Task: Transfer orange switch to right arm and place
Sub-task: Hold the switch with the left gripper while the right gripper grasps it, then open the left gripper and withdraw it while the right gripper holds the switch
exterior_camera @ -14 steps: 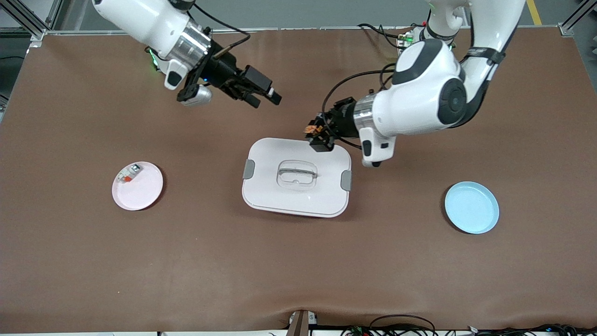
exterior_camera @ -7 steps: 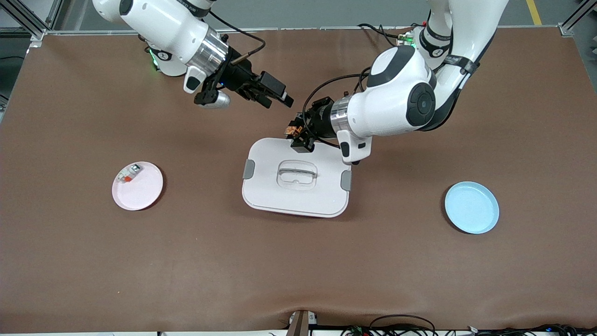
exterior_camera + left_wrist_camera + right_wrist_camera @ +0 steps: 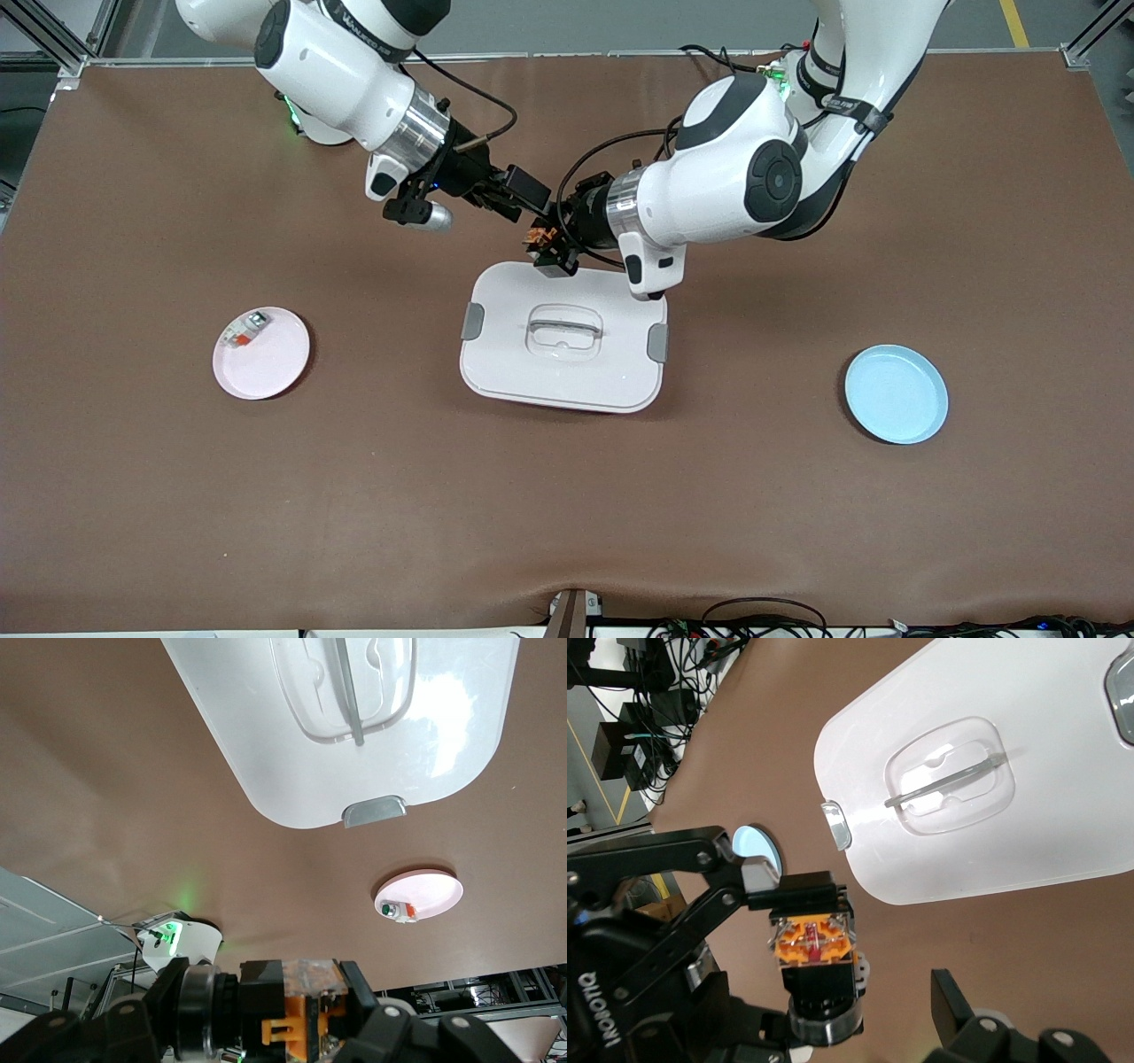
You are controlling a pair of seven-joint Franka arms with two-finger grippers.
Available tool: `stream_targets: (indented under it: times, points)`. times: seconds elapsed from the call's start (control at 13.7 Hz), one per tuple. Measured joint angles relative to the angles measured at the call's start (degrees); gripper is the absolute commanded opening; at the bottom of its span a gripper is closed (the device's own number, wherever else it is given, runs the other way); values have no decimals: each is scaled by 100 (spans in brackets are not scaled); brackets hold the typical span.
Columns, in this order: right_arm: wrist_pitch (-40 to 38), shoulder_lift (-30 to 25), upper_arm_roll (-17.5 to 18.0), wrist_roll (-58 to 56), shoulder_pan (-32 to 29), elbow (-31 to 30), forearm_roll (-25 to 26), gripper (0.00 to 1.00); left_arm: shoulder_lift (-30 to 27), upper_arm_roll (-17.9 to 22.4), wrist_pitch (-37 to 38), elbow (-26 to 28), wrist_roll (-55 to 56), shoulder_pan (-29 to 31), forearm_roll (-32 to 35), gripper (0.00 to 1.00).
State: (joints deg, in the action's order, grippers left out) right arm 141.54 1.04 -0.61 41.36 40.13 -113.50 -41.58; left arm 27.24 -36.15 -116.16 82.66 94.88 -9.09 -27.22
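I'm seeing the left gripper [image 3: 542, 251] clamped shut on the orange switch [image 3: 537, 237], holding it in the air at upper centre of the front view, just over the white box [image 3: 563, 354] edge that lies toward the arms' bases. In the right wrist view the switch [image 3: 813, 942] is facing the camera, pinched between the left fingers [image 3: 799, 890], with the box [image 3: 1028, 797] filling the upper right of that frame. The right gripper [image 3: 527, 197] is hovering at upper centre of the front view, jaws spread wide and empty, its tips just beside the switch; one finger [image 3: 950, 997] is showing at the lower edge of its own wrist view. A pink plate [image 3: 261, 353] at left centre is carrying a small white piece [image 3: 244, 330]. A blue plate [image 3: 896, 394] is sitting at right centre.
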Motion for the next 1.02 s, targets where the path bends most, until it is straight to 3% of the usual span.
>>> stream_targets:
  times: [0.51,0.95,1.02]
  points:
    - [0,92,2,11,9,28,0,98,0,0,-50,0,3,-40,0,0]
    - [0,109,4,15,14,53,0,15,0,0,-57,-1,3,-41,0,0]
    - [19,111,7,15,17,79,0,6,3,0,-57,0,3,-46,0,0]
